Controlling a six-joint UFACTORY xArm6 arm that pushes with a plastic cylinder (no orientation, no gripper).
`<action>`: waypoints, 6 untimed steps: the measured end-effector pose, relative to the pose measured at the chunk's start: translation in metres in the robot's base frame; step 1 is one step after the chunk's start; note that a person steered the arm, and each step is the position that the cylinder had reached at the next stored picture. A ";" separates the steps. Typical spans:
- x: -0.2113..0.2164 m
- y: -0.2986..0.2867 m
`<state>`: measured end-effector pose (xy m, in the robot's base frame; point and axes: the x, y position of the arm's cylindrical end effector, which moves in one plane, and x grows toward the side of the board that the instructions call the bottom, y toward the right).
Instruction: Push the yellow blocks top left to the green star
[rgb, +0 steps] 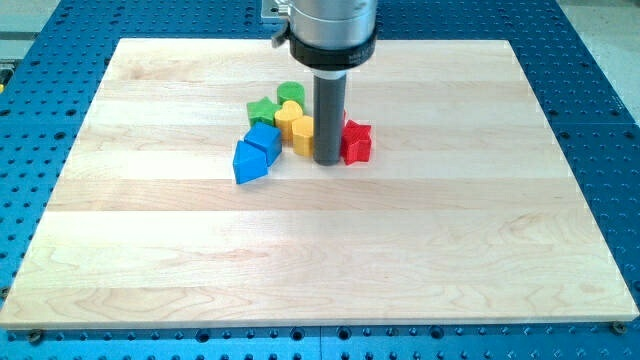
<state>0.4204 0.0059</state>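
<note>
pale wooden board (320, 260) carries a far, left-of-centre cluster: green star (262, 108), green block (291, 93), yellow blocks (294, 124), blue blocks (255, 152), red block (356, 141).

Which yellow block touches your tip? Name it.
The lower yellow block: my tip sits against its right side, while the upper yellow block lies farther up and left.

The surface (400, 250) is showing pale, smooth wood with a faint grain, lying on a blue perforated metal base (600, 90). The rod (328, 115) is looking dark and matt under a shiny metal collar (325, 25). The yellow blocks (297, 127) are looking smoothly painted.
</note>
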 end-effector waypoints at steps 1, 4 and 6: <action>-0.011 -0.002; -0.132 -0.094; -0.119 -0.117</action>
